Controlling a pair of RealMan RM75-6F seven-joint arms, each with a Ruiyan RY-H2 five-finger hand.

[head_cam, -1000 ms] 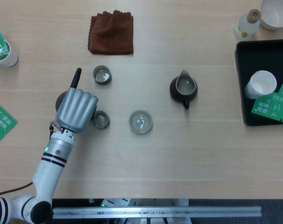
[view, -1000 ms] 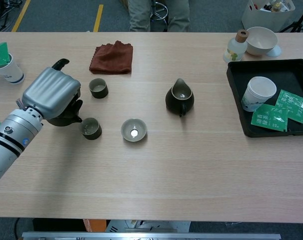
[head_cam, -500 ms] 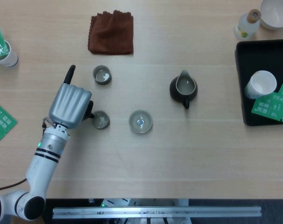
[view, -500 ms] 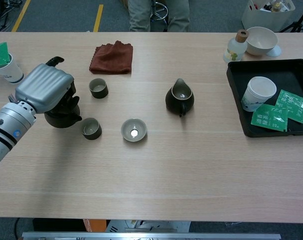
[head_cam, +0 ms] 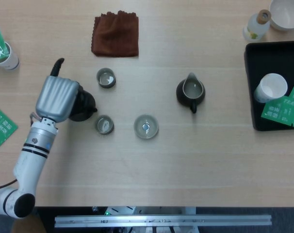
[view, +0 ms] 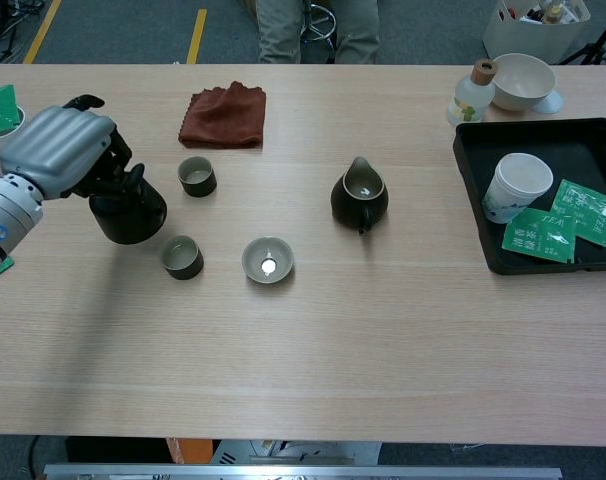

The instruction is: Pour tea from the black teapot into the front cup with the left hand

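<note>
The black teapot (head_cam: pixel 83 106) (view: pixel 129 212) stands upright just left of and behind the front cup (head_cam: pixel 105 124) (view: pixel 182 257), its spout toward the cup but apart from it. My left hand (head_cam: pixel 56 98) (view: pixel 58 150) sits at the pot's left side, its dark fingers curled around the handle. The hand's silver back hides the handle itself. The front cup is a small olive cup with a pale inside. A second cup (head_cam: pixel 106 77) (view: pixel 196 176) stands behind it. My right hand appears in neither view.
A small round bowl-like cup stands right of the front cup, with a dark pitcher (head_cam: pixel 190 92) further right. Also here: a brown cloth (head_cam: pixel 116 34) at the back, a black tray (head_cam: pixel 249 87) with a paper cup and green packets at right, and a paper cup (head_cam: pixel 4 53) far left.
My left hand has drawn back to the left with the teapot. The pot has come away from the front cup, and now sits upright.
</note>
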